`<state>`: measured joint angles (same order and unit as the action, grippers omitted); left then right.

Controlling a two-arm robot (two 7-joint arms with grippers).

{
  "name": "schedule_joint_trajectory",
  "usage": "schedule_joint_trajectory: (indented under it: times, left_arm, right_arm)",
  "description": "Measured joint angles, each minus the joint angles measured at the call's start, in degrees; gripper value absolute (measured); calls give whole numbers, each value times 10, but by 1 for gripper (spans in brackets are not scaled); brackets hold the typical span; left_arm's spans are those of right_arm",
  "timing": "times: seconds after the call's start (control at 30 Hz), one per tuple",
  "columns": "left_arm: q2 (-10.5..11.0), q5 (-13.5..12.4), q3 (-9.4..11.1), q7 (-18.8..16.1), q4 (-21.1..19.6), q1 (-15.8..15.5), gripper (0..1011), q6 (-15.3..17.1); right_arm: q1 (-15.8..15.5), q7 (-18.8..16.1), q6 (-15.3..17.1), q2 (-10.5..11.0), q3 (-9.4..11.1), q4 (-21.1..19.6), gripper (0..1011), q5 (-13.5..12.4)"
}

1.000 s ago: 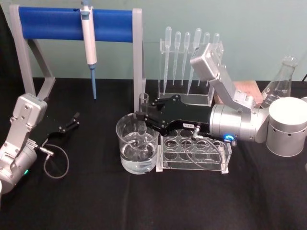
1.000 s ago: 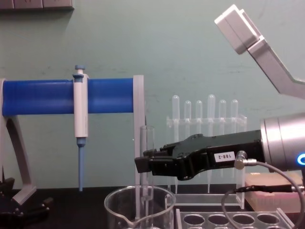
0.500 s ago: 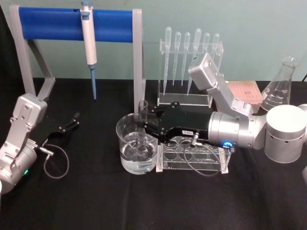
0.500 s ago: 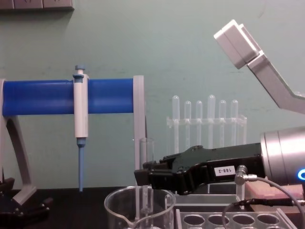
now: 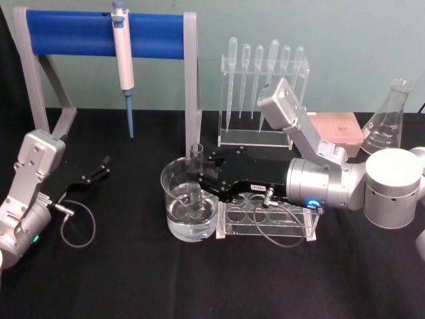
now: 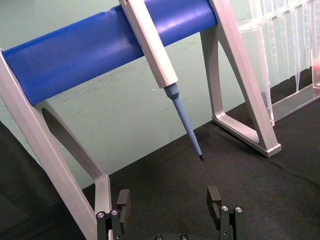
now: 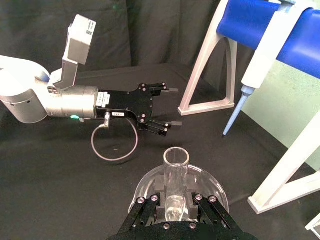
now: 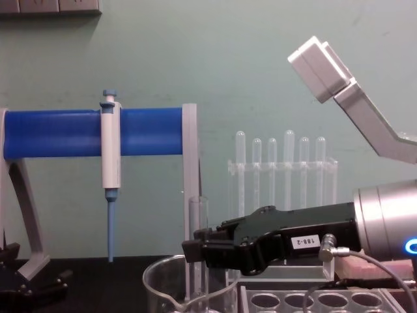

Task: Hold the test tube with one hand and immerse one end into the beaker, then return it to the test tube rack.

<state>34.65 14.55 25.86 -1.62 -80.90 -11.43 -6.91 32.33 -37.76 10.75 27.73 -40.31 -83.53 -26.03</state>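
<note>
Holds test tube (image 5: pixel 197 156) upright inside beaker (image 5: pixel 171 189), just left of tube rack (image 5: pixel 292 229), right gripper (image 5: pixel 196 174) clenched on its upper part, apparently to wet the closed end. Left gripper (image 5: pixel 101 167) parked far left, fingers spread.

Pipettor (image 5: pixel 123 60) (blue-tipped), pipettes (image 5: pixel 259 66), flask (image 5: pixel 388 123)

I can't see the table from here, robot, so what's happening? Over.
Right tool shut on test tube, upright, lower end inside beaker. Left tool open, parked on the left. Tube rack just beside beaker.
</note>
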Motion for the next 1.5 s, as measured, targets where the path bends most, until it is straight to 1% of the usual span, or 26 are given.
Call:
schedule_joint_trajectory:
  times: [0.13, 1.5]
  left_arm:
    - [0, 0, 0, 0, 0, 0, 1000, 0]
    - [0, 0, 0, 0, 0, 0, 1000, 0]
  right_arm:
    - [-1, -1, 0, -1, 0, 2, 241, 3]
    - [0, -1, 0, 0, -1, 0, 241, 1]
